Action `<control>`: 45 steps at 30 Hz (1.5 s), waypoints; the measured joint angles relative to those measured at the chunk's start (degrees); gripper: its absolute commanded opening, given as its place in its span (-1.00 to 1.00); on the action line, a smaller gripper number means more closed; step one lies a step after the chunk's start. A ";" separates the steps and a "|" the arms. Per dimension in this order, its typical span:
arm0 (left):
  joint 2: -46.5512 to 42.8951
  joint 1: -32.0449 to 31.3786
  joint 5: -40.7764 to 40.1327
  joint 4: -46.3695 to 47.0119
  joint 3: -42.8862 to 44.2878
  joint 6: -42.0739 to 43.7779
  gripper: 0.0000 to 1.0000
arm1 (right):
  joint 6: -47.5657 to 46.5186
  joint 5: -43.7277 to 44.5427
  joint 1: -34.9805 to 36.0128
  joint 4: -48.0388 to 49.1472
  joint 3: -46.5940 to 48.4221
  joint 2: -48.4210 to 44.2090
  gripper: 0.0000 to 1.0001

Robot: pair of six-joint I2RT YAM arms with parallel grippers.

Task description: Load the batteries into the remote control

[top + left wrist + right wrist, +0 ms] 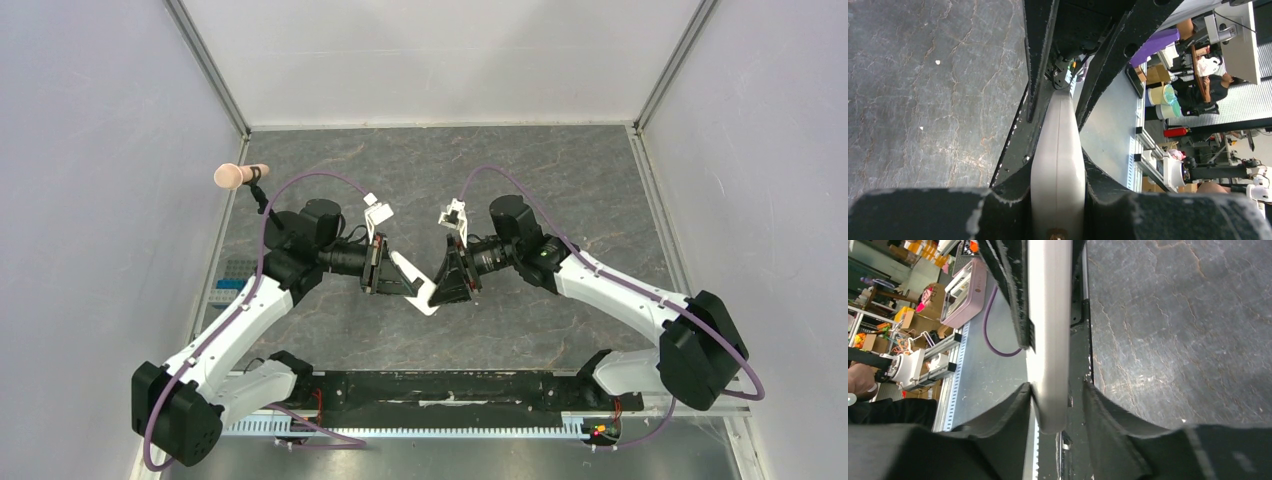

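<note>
The remote control (418, 287) is a slim white bar held off the table between my two arms, plain white side showing. My left gripper (388, 270) is shut on one end of it; in the left wrist view the remote control (1058, 145) sits pinched between both pads of the left gripper (1058, 200). My right gripper (452, 280) stands round the other end. In the right wrist view the remote control (1050, 340) touches one finger of the right gripper (1058, 405), and a gap shows on the other side. The batteries are out of view.
A peach-coloured cylinder on a black stalk (238, 176) stands at the back left. A small bluish-grey thing (230, 280) lies at the table's left edge. A black rail (440, 388) runs along the near edge between the arm bases. Walls enclose three sides.
</note>
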 measured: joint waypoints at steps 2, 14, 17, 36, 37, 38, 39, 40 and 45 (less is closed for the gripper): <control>0.00 0.02 -0.20 0.22 0.00 0.00 -0.73 | 1.27 -0.74 0.17 1.33 -0.04 0.00 -0.47; -0.48 -0.02 -1.60 0.94 0.02 -0.26 0.50 | 6.86 1.51 0.13 6.82 -1.42 0.09 -1.00; -1.29 -0.28 -6.58 -0.02 0.33 -0.28 0.52 | 6.82 5.14 -0.11 6.38 -1.42 -0.04 -1.00; -14.34 -0.48 -61.99 -14.03 5.25 -5.70 0.57 | 0.11 82.23 -2.03 -26.23 6.60 10.25 -1.00; -14.21 -0.46 -62.12 -14.38 5.25 -5.81 0.57 | 0.13 85.22 -2.03 -27.21 6.71 11.21 -1.00; -14.10 -0.46 -62.16 -14.49 5.25 -5.86 0.57 | 0.17 87.95 -2.03 -28.04 6.84 12.13 -1.00; -14.01 -0.46 -62.18 -14.62 5.25 -5.88 0.57 | 0.22 90.33 -2.03 -28.85 7.02 13.03 -0.99; -13.99 -0.46 -62.18 -14.71 5.25 -5.90 0.57 | 0.24 92.41 -2.03 -29.46 7.21 13.88 -0.95; -13.99 -0.48 -62.20 -14.73 5.25 -5.97 0.57 | 0.15 100.21 -2.01 -31.41 9.31 18.71 -0.88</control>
